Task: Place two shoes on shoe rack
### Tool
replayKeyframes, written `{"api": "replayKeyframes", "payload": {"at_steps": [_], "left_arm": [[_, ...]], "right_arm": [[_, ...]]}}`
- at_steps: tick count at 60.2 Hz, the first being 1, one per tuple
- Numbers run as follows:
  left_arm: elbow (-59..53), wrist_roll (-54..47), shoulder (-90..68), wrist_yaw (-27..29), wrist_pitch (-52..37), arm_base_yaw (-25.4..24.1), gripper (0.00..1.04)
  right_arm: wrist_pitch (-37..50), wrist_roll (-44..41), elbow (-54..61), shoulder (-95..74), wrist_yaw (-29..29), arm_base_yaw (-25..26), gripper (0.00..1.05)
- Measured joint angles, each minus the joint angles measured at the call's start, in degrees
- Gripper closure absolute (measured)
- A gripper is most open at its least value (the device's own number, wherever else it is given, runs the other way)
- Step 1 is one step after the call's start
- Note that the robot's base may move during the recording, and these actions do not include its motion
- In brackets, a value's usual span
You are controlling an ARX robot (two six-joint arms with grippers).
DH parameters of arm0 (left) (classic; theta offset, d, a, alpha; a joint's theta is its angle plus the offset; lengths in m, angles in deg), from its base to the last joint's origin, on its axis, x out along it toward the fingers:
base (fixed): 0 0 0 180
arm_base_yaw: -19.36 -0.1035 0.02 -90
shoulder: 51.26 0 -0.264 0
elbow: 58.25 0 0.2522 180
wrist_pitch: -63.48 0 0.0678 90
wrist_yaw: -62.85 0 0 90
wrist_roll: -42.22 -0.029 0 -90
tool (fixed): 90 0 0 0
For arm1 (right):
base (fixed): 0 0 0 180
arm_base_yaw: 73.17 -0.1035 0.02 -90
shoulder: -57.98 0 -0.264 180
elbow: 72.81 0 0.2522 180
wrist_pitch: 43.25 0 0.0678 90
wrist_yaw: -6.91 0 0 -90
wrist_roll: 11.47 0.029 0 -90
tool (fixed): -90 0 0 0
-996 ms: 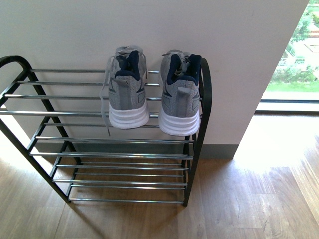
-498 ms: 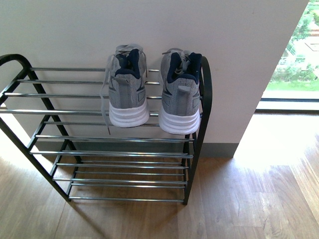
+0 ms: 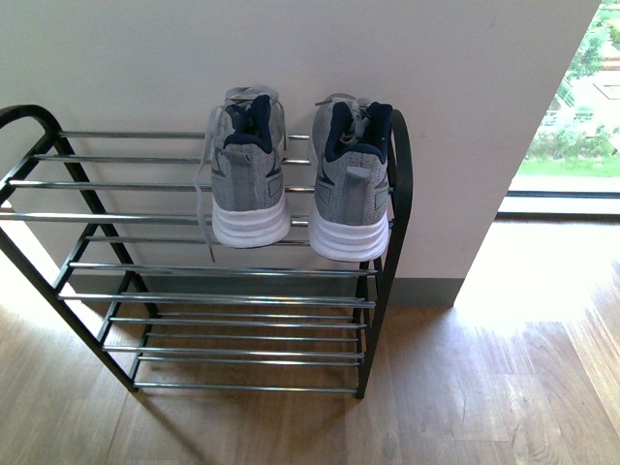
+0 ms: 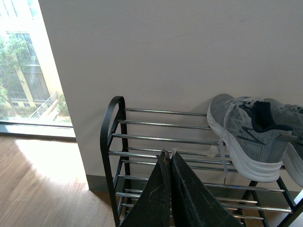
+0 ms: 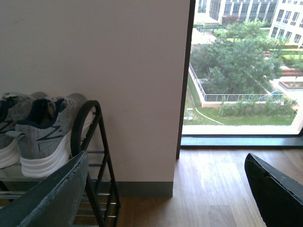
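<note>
Reading as a home entryway. Shoe rack (image 3: 223, 301) is standing against a plain white wall (image 3: 465, 87), with grey sneakers (image 3: 349, 194) sitting on its top tier. Wood-plank floor (image 3: 465, 397) is running under the rack, grey skirting board (image 3: 417, 294) behind it. Right of the rack, a tall window (image 5: 241, 71) is showing trees (image 5: 232, 61) and buildings (image 5: 236, 9), with sunlight falling on the floor.

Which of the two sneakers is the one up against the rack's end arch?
The right-hand grey sneaker in the front view: it sits right beside the black end arch, while the other sneaker stands one place further from it.
</note>
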Motion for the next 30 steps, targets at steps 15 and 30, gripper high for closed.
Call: {"api": "replayKeyframes", "payload": {"at_steps": [15,30], "left_arm": [[0.0,0.0,6.2,0.0,6.1,0.0,1.03],[0.0,0.0,10.7,0.0,10.6,0.0,1.03]], "right_arm": [[0.0,0.0,0.0,0.0,0.0,0.0,0.09],[0.0,0.0,0.0,0.0,0.0,0.0,0.09]]}}
